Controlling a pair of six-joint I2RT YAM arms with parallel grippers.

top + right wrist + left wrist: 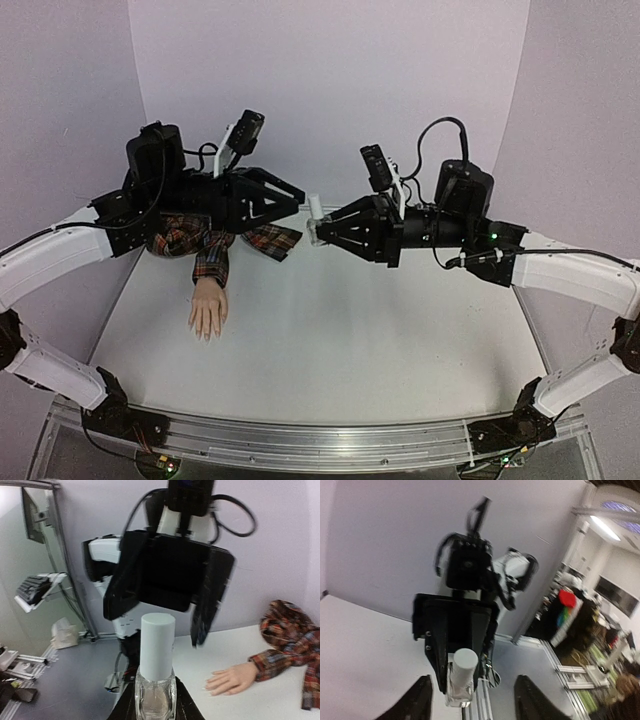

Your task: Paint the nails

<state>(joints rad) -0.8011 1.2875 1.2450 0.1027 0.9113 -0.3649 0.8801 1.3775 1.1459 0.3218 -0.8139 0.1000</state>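
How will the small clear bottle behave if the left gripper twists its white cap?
The bottle looks like smooth glass, so it may turn within the right gripper, which clamps only its lower body. Probably rigid but breakable. Its tall cap gives leverage, so it could tilt.

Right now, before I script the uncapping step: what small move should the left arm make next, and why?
Probably ease the left gripper forward until its open fingers straddle the white cap, then close. The right gripper holds the bottle upright with the cap on, and the left gripper stands open just short of it. The nails cannot be painted until it opens.
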